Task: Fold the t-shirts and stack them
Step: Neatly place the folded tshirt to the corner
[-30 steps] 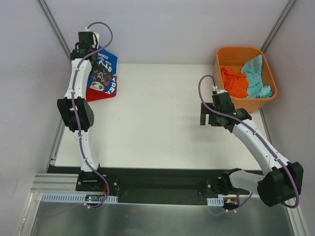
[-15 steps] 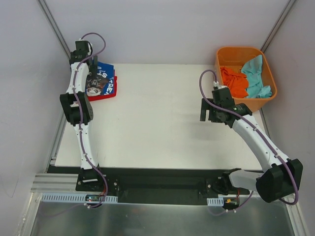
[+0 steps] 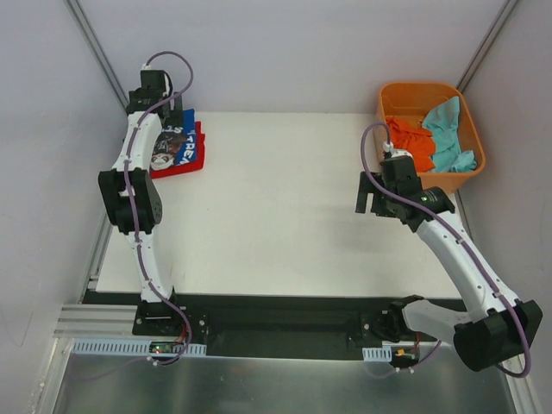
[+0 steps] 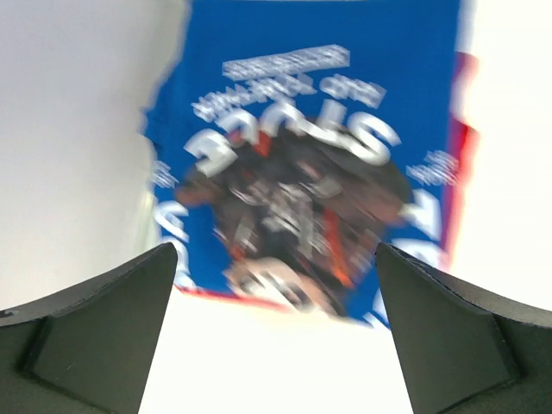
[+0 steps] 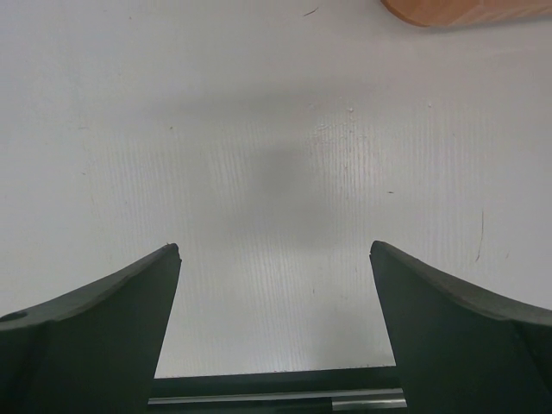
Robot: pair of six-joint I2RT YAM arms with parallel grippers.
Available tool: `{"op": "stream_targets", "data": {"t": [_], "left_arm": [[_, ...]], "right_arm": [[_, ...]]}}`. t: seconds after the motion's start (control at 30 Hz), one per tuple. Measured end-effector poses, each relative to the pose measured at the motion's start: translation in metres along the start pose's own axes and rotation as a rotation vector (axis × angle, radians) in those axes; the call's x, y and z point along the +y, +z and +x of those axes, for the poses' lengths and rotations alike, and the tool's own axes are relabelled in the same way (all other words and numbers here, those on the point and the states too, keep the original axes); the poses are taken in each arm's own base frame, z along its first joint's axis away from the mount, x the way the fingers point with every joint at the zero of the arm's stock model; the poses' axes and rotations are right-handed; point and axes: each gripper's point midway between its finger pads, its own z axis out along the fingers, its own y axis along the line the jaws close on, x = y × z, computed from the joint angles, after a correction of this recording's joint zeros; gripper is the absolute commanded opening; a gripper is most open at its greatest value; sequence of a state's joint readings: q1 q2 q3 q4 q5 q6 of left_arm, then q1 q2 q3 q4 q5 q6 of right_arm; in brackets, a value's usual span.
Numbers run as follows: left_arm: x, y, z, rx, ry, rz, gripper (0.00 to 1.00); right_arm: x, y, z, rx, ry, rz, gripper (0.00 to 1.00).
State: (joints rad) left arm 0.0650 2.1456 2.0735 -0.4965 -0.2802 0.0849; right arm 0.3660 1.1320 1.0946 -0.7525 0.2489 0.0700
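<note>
A folded royal-blue t-shirt [image 3: 179, 145] with white lettering lies on a folded red t-shirt [image 3: 188, 164] at the table's far left corner. My left gripper [image 3: 159, 112] hovers over that stack's far edge, open and holding nothing. In the left wrist view the blue t-shirt [image 4: 302, 129] is blurred beyond my left gripper [image 4: 276, 259], with a red edge [image 4: 466, 155] showing beside it. My right gripper [image 3: 373, 200] is open over bare table, left of the tub. The right wrist view shows only table between the fingers of my right gripper [image 5: 274, 250].
An orange plastic tub [image 3: 385, 116] stands at the far right and holds a crumpled orange t-shirt [image 3: 410, 142] and a teal t-shirt [image 3: 448, 129]. The tub's corner [image 5: 466, 10] shows in the right wrist view. Grey walls close in both sides.
My left gripper has opened and let go of the blue t-shirt, which went from hanging to lying flat on the red one. The right arm has drifted slightly right.
</note>
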Motion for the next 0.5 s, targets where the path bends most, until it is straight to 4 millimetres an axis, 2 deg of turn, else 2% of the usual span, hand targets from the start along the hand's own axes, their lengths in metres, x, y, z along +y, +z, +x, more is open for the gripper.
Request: {"op": "stream_targets", "data": {"t": [0.17, 0.3, 0.4, 0.5], "left_arm": [[-0.038, -0.071, 0.002, -0.036, -0.105, 0.144, 0.99], [-0.060, -0.134, 0.018, -0.054, -0.229, 0.263, 0.99], [-0.077, -0.183, 0.046, -0.064, -0.285, 0.315, 0.99], [-0.110, -0.231, 0.093, -0.054, -0.279, 0.406, 0.99]], "right_arm": [[-0.006, -0.019, -0.006, -0.061, 0.024, -0.004, 0.97], [-0.012, -0.028, -0.010, -0.099, 0.050, 0.003, 0.97], [-0.020, -0.029, -0.016, -0.109, 0.076, 0.024, 0.97], [-0.033, -0.032, -0.034, -0.134, 0.131, 0.054, 0.97]]}}
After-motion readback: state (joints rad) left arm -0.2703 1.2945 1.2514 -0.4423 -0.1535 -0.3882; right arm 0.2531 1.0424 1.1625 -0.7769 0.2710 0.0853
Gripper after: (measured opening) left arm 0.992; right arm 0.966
